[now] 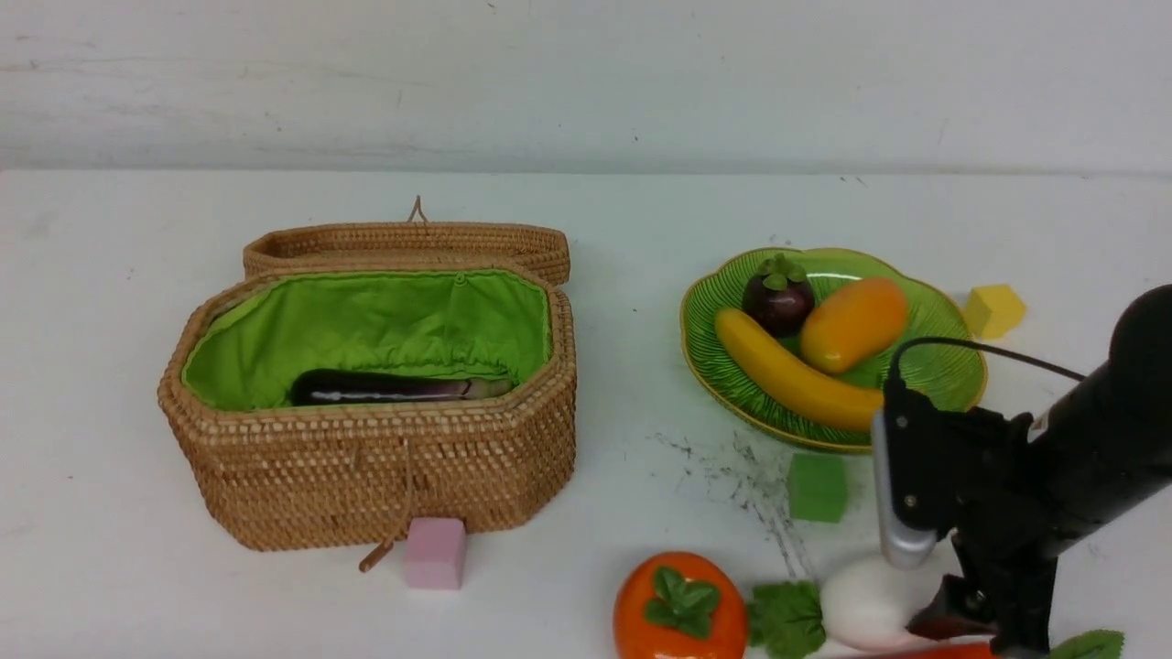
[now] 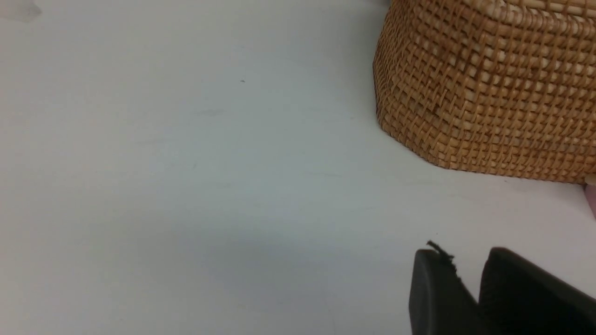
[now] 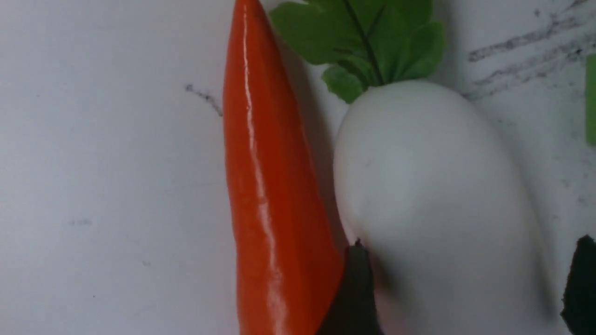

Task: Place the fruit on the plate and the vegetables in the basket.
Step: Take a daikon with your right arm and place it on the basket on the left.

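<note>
1. The basket (image 1: 302, 476) stands open on the left of the surface (image 1: 110, 586), its lid folded back. An eggplant (image 1: 385, 387) lies inside on the green lining.
2. The plate (image 1: 948, 371) sits to the right and farther back. It holds a banana (image 1: 787, 371), a mango (image 1: 853, 323) and a mangosteen (image 1: 778, 300).
3. The long red vegetable (image 3: 270, 186) lies at the near right edge of the surface, alongside the radish (image 3: 428, 186) and touching it or very nearly. Neither has been sorted yet.
4. The radish looks like a light, rigid, glossy toy, so its rounded flanks may squirt out of a pinch. The widest part of the white body seems the safest hold, and its floppy leaves the worst.
5. The persimmon (image 1: 679, 606) rests just left of the radish leaves, not yet on the plate.
6. The right tool (image 3: 465, 288) is spread wide, straddling the radish body. One finger (image 3: 354, 288) is wedged between radish and red vegetable. The other sits beside the far flank, apparently not yet pressing, so nothing is gripped.
7. The left tool (image 2: 468, 279) hovers low near the basket's corner, all but closed and empty.
</note>
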Motion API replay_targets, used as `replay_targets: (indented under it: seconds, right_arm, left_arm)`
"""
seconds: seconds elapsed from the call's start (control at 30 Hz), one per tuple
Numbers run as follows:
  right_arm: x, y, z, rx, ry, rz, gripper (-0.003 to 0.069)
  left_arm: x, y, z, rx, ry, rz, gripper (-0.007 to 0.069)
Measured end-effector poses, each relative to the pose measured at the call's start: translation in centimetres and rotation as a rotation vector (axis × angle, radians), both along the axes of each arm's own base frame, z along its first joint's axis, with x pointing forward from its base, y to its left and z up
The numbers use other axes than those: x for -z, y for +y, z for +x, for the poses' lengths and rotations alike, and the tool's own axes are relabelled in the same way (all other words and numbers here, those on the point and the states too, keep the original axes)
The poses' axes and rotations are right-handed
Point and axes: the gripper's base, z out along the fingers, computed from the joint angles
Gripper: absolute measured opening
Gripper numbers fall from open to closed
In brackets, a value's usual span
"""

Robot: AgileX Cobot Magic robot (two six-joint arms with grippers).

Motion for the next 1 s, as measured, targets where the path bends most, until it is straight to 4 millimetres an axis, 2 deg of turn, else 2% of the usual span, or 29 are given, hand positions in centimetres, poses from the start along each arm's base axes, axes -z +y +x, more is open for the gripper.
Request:
replay_targets:
  seconds: [0.13, 0.4, 0.47, 0.57, 0.63, 0.67, 0.77, 0.83, 0.9, 1.0]
  right_arm:
    - [0.9, 0.1, 0.3, 0.013, 0.032, -0.002, 0.0536]
    - [0.6, 0.1, 0.3, 0.036, 0.045, 0.002, 0.0524]
    - [0.2, 0.1, 0.3, 0.032, 0.045, 0.0, 0.0499]
    - [-2.5, 0.2, 0.6, 0.046, 0.002, 0.02, 0.0194]
    - [-5.1, 0.3, 1.0, 0.059, -0.057, 0.046, 0.0052]
    - [-6.5, 0.4, 1.2, 0.06, -0.092, 0.06, 0.0015]
    - [-10.6, 0.7, 1.7, 0.059, -0.186, 0.109, -0.0008]
    - [-12.4, 0.9, 1.9, 0.05, -0.214, 0.133, -0.0008]
    - [-13.1, 1.0, 1.9, 0.041, -0.208, 0.141, -0.0008]
    - [-12.6, 1.0, 1.4, 0.025, -0.142, 0.126, 0.0]
  left_arm:
    - [0.0, 0.0, 0.0, 0.0, 0.0, 0.0, 0.0146]
    - [0.0, 0.0, 0.0, 0.0, 0.0, 0.0, 0.0146]
    - [0.0, 0.0, 0.0, 0.0, 0.0, 0.0, 0.0146]
    - [0.0, 0.0, 0.0, 0.0, 0.0, 0.0, 0.0146]
    - [0.0, 0.0, 0.0, 0.0, 0.0, 0.0, 0.0146]
    - [0.0, 0.0, 0.0, 0.0, 0.0, 0.0, 0.0146]
    - [0.0, 0.0, 0.0, 0.0, 0.0, 0.0, 0.0146]
    - [0.0, 0.0, 0.0, 0.0, 0.0, 0.0, 0.0146]
    - [0.0, 0.0, 0.0, 0.0, 0.0, 0.0, 0.0146]
    - [0.0, 0.0, 0.0, 0.0, 0.0, 0.0, 0.0146]
